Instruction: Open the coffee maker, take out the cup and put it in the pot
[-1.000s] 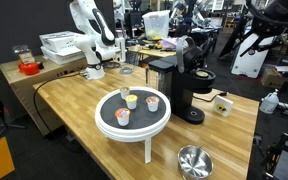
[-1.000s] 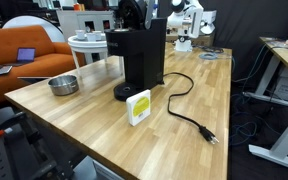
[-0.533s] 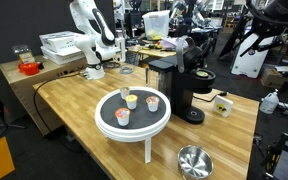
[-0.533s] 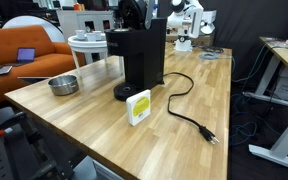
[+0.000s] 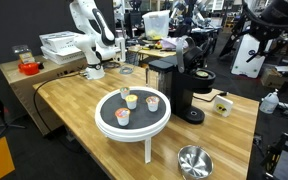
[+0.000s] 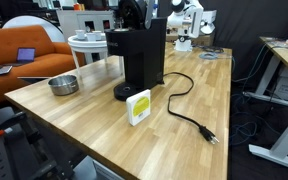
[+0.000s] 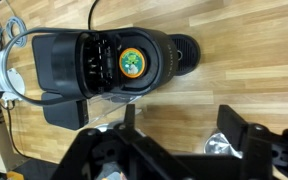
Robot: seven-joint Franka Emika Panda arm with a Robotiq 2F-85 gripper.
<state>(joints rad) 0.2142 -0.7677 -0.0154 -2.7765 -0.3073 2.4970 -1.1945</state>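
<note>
From above, the wrist view shows the black coffee maker (image 7: 64,65) with its top open. The cup (image 7: 132,63), a small pod with a green and yellow top, sits in the chamber. My gripper (image 7: 181,120) hovers over the bare wood beside the machine, open, with nothing between its fingers (image 7: 234,125). A piece of the steel pot (image 7: 216,146) shows behind the right finger. In both exterior views the coffee maker (image 5: 176,85) (image 6: 139,55) stands on the wooden table, and the pot (image 5: 194,161) (image 6: 63,84) sits a little away from it. The gripper (image 6: 134,14) hangs off to the side of the machine.
A white pedestal tray (image 5: 132,127) with four small cups (image 5: 134,100) stands beside the coffee maker. A yellow and white box (image 6: 138,106) and a black power cord (image 6: 189,115) lie on the table. An orange sofa (image 6: 24,50) is beyond the table edge.
</note>
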